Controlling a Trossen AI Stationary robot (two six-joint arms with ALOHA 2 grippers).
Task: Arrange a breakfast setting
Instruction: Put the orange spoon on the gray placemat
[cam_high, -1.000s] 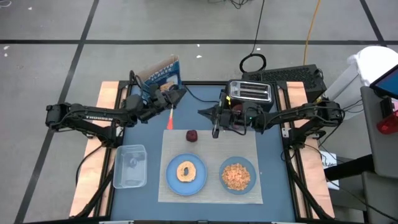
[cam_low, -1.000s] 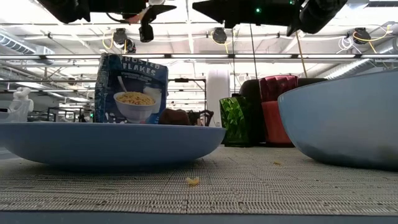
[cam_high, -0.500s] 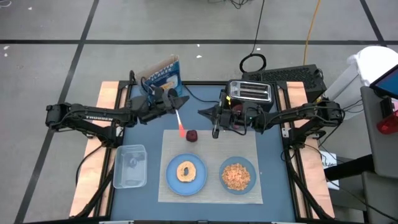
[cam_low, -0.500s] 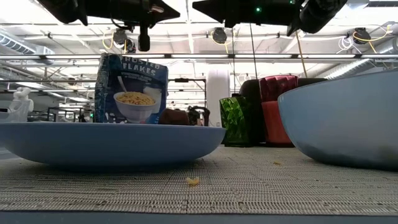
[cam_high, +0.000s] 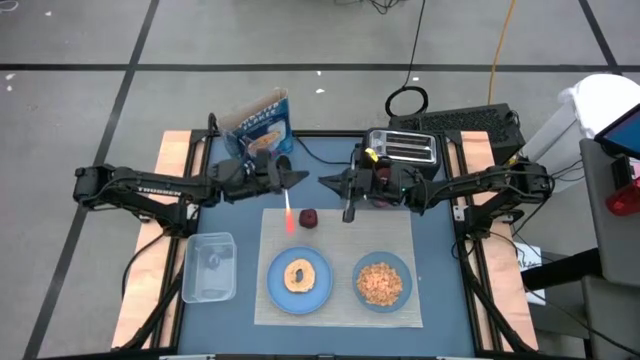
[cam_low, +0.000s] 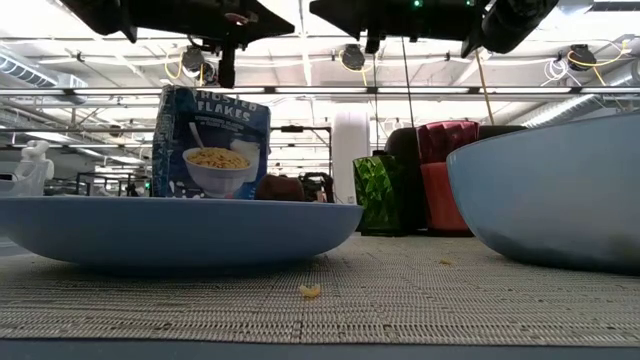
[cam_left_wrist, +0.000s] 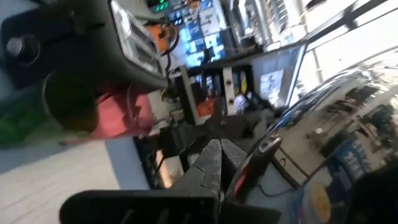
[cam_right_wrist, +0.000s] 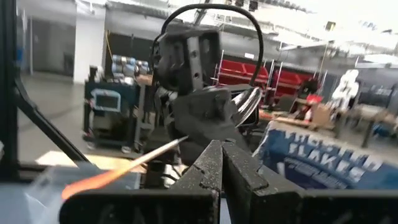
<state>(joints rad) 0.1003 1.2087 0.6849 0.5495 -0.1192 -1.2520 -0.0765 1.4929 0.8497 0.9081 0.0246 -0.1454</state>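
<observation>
My left gripper (cam_high: 295, 178) hovers over the table's far middle, shut on the orange-handled metal spoon (cam_high: 289, 212). My right gripper (cam_high: 325, 181) faces it at the same height, fingers shut with nothing between them. Below lies the beige placemat (cam_high: 335, 235). A small dark-red fruit (cam_high: 309, 218) rests on its far part. The light-blue plate (cam_high: 299, 278) with the bagel (cam_high: 299, 274) sits on it beside the light-blue bowl (cam_high: 382, 282), which holds cereal. My left gripper pinches the spoon between its two fingers at the metal neck (cam_right_wrist: 186, 138), close to the shiny bowl end (cam_right_wrist: 249, 99). The fingers come level from the table's left. The spoon is lifted clear, and its orange handle (cam_right_wrist: 93, 180) slants out toward the near edge, ending beside the fruit.
A cereal box (cam_high: 262, 118) stands at the far left behind my left arm. A black toaster (cam_high: 403, 148) stands at the far middle behind my right arm. A clear plastic tub (cam_high: 208, 266) lies left of the placemat.
My left gripper has gone toward the near edge and toward my right gripper, sinking a little and tipping to level. The spoon went with it, its orange handle swinging over the placemat's far edge to beside the fruit. My right gripper has rolled in place.
</observation>
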